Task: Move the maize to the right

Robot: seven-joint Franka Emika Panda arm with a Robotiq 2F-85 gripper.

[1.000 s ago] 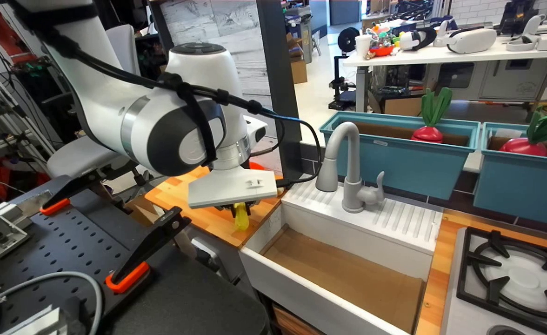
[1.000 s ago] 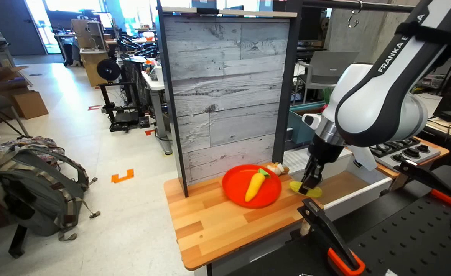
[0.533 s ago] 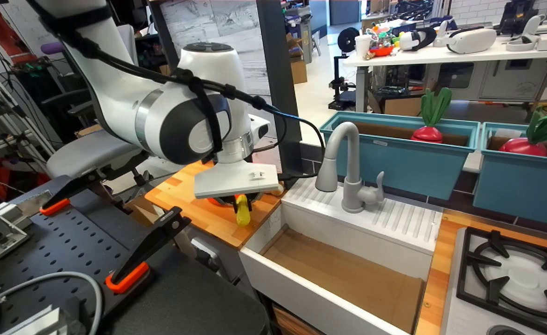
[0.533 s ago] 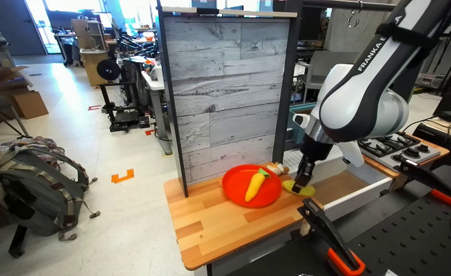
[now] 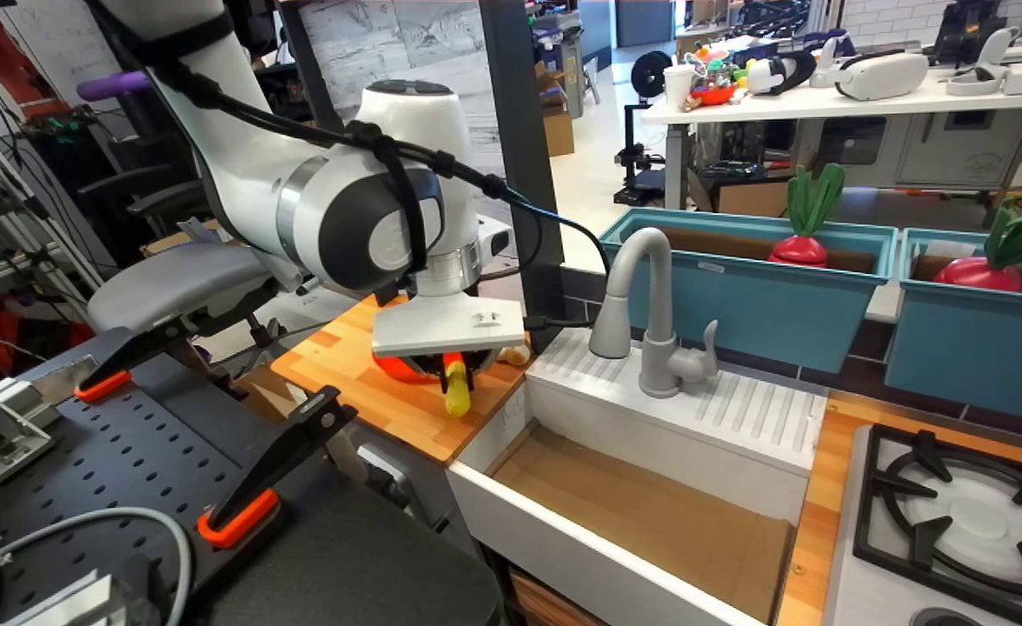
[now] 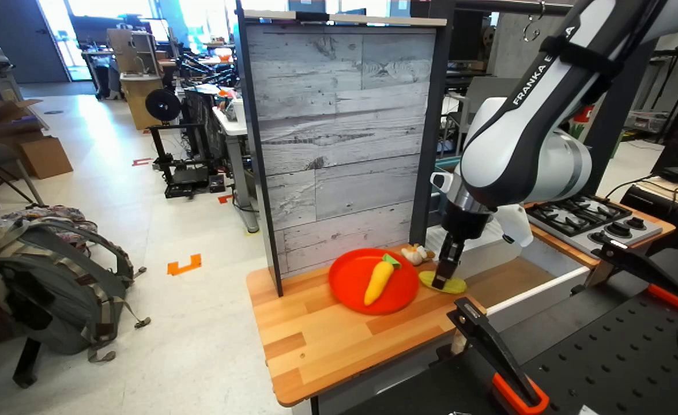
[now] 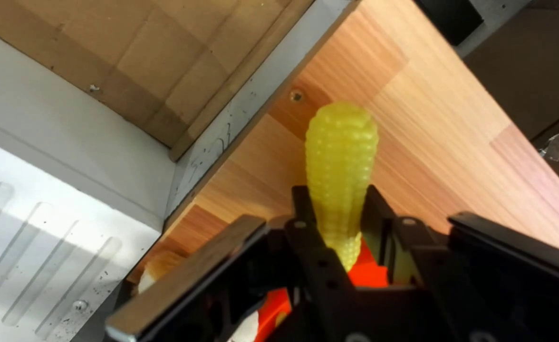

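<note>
We found the pincer (image 7: 337, 209) clamped on the maize (image 7: 341, 147), its black fingers (image 7: 303, 202) bearing on either side. In the wrist view we noted the thick end of the maize projecting past the fingertips and the narrow end running back between the fingers.

The maize was located over the tabletop (image 6: 316, 351), between the red plate (image 6: 345, 279) and the sink (image 5: 650, 448), its narrow end close to the plate's rim. We could not establish whether the maize touched the plate, nor whether it rested on the tabletop.

On the plate we recorded an orange-yellow, carrot-shaped piece (image 6: 378, 283) with a green top, lying aslant. A white garlic-shaped piece (image 6: 413, 254) sat just beside the plate, and a panel of grey boards (image 6: 339, 132) stood upright behind.

Past the sink's basin we observed a grey faucet (image 5: 659, 304), two teal planters (image 5: 746, 300) holding red, green-topped vegetables (image 5: 798, 252), and, on the side away from the plate, a stove (image 5: 976, 522).
</note>
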